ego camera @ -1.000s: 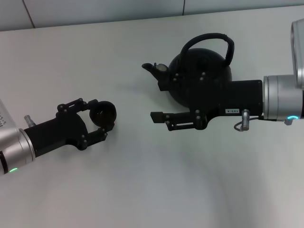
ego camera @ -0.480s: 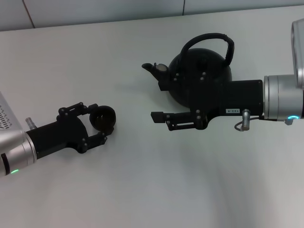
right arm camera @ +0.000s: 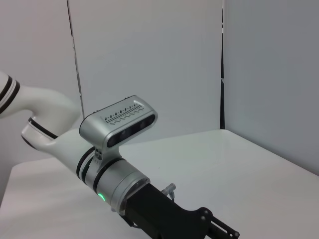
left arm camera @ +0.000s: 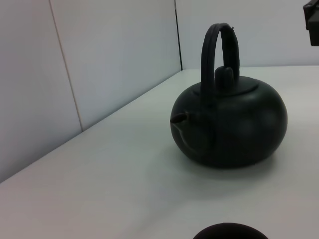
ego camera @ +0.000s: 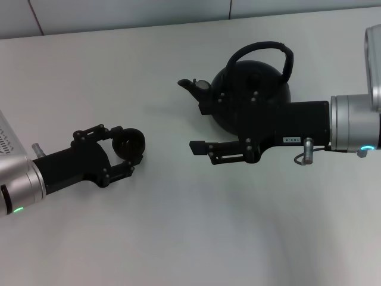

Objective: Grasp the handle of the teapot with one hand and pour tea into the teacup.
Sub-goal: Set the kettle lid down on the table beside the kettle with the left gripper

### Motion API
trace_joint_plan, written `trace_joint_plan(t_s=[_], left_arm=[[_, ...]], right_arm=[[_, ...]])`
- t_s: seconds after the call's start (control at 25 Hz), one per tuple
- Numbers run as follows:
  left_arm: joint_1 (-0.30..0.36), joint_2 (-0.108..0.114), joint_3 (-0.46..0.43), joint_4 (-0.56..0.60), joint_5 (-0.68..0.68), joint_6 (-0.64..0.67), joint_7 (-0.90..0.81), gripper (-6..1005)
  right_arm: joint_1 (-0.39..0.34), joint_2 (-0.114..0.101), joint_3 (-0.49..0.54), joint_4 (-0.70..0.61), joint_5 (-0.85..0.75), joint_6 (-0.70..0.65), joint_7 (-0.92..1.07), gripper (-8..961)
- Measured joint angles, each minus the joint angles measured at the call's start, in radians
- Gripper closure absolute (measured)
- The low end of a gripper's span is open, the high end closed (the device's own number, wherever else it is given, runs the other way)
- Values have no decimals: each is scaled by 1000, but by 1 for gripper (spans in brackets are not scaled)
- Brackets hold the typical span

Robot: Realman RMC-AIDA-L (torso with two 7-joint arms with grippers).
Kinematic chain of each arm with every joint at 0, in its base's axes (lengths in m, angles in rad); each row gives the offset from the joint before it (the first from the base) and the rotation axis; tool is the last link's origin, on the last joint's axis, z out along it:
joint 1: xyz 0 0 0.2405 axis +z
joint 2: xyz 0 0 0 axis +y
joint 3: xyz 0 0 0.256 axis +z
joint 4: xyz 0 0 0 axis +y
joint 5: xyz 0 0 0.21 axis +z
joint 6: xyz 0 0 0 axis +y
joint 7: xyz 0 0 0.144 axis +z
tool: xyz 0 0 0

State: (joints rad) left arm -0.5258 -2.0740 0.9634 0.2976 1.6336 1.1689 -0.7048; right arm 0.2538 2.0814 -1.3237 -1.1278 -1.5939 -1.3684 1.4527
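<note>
Though label unreadable, right hand (ego camera: 199,126) beside teapot (ego camera: 253,98).

Bare counter (ego camera: 178,226) lies wide between the teacup (ego camera: 129,143) and the teapot (ego camera: 253,95). The left pincer (ego camera: 122,154) closes around the teacup's sides. The right pincer (ego camera: 199,128), spread open, blocks the teapot's near side; the handle (ego camera: 262,50) stands free above.
</note>
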Motion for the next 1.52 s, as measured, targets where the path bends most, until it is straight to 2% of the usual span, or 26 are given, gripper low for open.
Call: trace_joint_plan(t_s=[0.32,1.0,1.2,1.52], left_arm=[[-9,2,3,0,0,-6,-28,246],[0,1,17,5,-7,-22,-22,232],[30,4,5,75,-32,26,-42,231],[112,13,0,247,-90,200,-160,243]], right_arm=[[1,-1,0,0,0,0,0,194],[-4,-1,4,2,-2,0,-1,193],[-15,2,25,-4,0,6,-12,193],[-29,3,31,2,12,16,-27,194]])
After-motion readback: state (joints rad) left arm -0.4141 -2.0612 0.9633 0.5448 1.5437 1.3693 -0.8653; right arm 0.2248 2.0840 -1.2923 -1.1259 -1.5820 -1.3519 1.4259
